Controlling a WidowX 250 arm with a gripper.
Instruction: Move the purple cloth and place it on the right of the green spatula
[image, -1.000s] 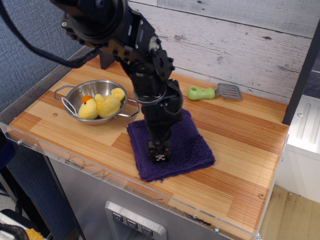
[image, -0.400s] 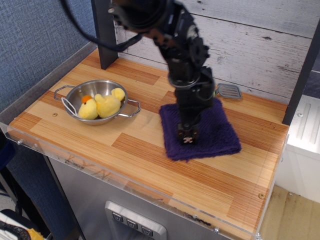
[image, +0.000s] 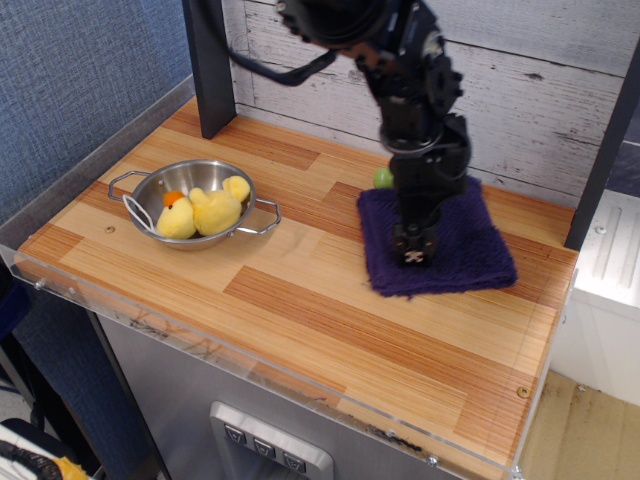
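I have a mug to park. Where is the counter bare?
Bare: the front strip below the steel bowl and purple cloth, and the wood between them. Crowded: back right, where pincer, cloth and green spatula bunch.

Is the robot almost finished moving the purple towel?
Nearly. The dark purple folded terry cloth already lies at the counter's right end. The claw is pressed down on it. Only a bit of the light-green spatula handle shows behind the arm, so what is left is sliding the cloth further right until it clears it.

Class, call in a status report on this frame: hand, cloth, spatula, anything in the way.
Hand down on the cloth, grip unclear. Spatula mostly hidden, only a green tip showing behind the arm. Bowl off to the left, not in the way.
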